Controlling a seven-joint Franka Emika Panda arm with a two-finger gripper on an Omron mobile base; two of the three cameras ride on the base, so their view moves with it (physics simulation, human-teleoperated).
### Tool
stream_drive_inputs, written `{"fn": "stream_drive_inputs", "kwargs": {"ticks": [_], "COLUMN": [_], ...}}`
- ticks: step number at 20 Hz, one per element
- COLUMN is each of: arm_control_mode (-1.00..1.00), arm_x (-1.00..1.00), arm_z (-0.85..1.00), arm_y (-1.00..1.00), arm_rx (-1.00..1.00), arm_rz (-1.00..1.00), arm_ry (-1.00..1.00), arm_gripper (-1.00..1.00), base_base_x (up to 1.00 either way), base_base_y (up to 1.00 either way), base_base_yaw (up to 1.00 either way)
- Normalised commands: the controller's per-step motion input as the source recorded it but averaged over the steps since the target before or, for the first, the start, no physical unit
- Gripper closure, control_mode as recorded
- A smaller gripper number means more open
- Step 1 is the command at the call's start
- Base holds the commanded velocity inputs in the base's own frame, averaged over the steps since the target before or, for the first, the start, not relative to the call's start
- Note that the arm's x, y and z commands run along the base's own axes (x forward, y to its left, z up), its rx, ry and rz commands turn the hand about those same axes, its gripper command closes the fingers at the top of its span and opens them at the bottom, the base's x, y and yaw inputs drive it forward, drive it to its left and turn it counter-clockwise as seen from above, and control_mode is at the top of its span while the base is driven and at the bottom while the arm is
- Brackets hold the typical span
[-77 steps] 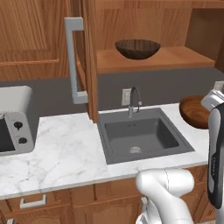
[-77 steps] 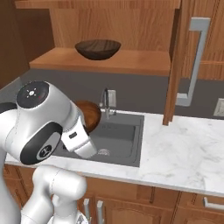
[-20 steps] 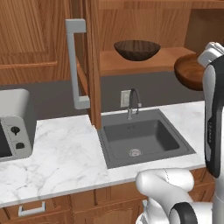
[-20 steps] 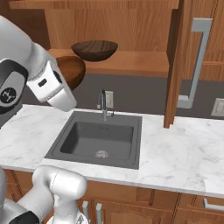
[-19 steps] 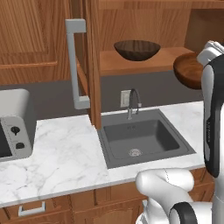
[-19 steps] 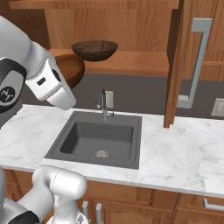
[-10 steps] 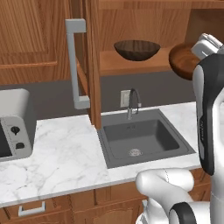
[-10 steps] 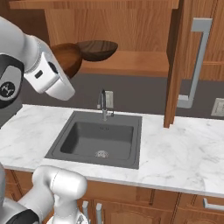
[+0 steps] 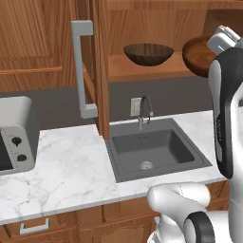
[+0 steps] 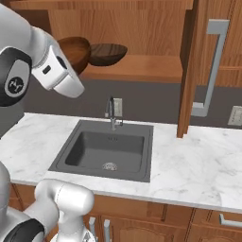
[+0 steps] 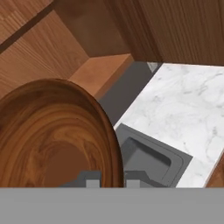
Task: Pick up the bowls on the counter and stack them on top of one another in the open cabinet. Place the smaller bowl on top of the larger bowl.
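Risks, biggest thing first. Open cabinet (image 9: 142,73): shelf edge or side wall may catch carried bowl on entry. Bench (image 9: 71,161) and sink (image 9: 156,149) below: slipped bowl would drop there. Larger bowl (image 9: 148,53) on shelf: hard or off-centre set-down could shove or tip it. Smaller bowl (image 9: 198,56) in air beside shelf, tilted. Tool (image 11: 111,181) nearly closed, pinching smaller bowl's rim; thin grip may slip. No readable writing or brands.

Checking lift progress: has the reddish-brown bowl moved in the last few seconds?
Yes. The smaller bowl has risen from beside the sink to cabinet shelf height, beside the larger bowl.
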Motion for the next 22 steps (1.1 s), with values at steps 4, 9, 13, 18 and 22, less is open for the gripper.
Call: {"fn": "stream_drive_inputs", "kwargs": {"ticks": [4, 9, 13, 18, 22], "arm_control_mode": [-1.00, -1.00, -1.00, -1.00, -1.00], "arm_x": [0.31, 0.32, 0.28, 0.30, 0.29], "arm_z": [0.12, 0.03, -0.02, -0.02, -0.02], "arm_y": [0.02, 0.00, 0.00, 0.02, 0.09], "arm_rx": [0.08, 0.10, 0.05, 0.03, 0.02], "arm_rz": [0.00, 0.00, 0.01, 0.01, 0.00], "arm_ry": [0.01, 0.01, -0.01, -0.02, -0.05], "arm_gripper": [1.00, 1.00, 1.00, 1.00, 1.00], "base_base_x": [0.00, 0.00, 0.00, 0.00, 0.00], "base_base_y": [0.00, 0.00, 0.00, 0.00, 0.00], "base_base_yaw": [0.00, 0.00, 0.00, 0.00, 0.00]}}
